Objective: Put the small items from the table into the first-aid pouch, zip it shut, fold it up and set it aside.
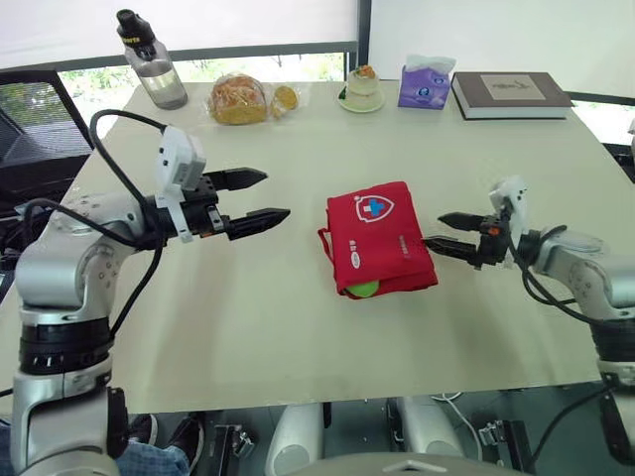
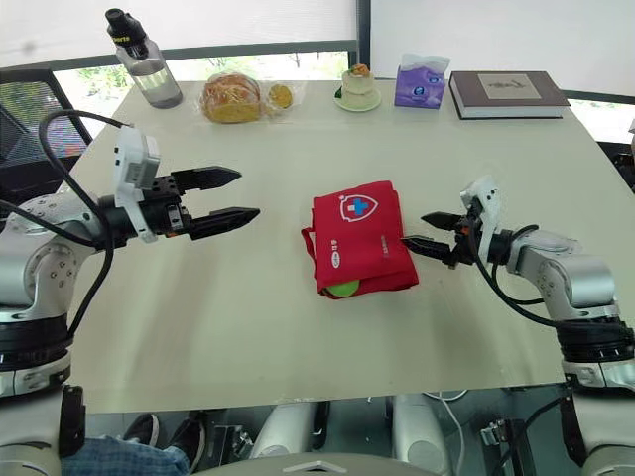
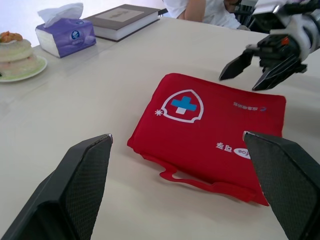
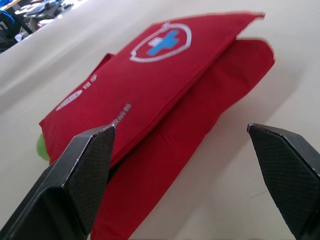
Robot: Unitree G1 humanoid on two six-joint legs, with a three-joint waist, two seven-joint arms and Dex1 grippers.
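The red first-aid pouch (image 1: 379,236) lies folded over in the middle of the cream table (image 1: 248,327), its white-and-blue cross badge facing up. A green item (image 1: 363,289) peeks out from its near edge. My left gripper (image 1: 260,198) hovers open to the left of the pouch, a short gap away. Just off the pouch's right edge, my right gripper (image 1: 444,232) is open with its tips pointing at the fold. Through the right wrist camera the pouch (image 4: 150,90) sits close between the fingers (image 4: 75,175). The left wrist view takes in the pouch (image 3: 210,130) and the right gripper (image 3: 247,67) beyond it.
Along the far edge stand a water bottle (image 1: 149,59), a bagged bread loaf (image 1: 238,99), a small cake on a plate (image 1: 362,89), a purple tissue box (image 1: 425,83) and a dark book (image 1: 510,94). A person sits beyond the far corner (image 3: 205,10).
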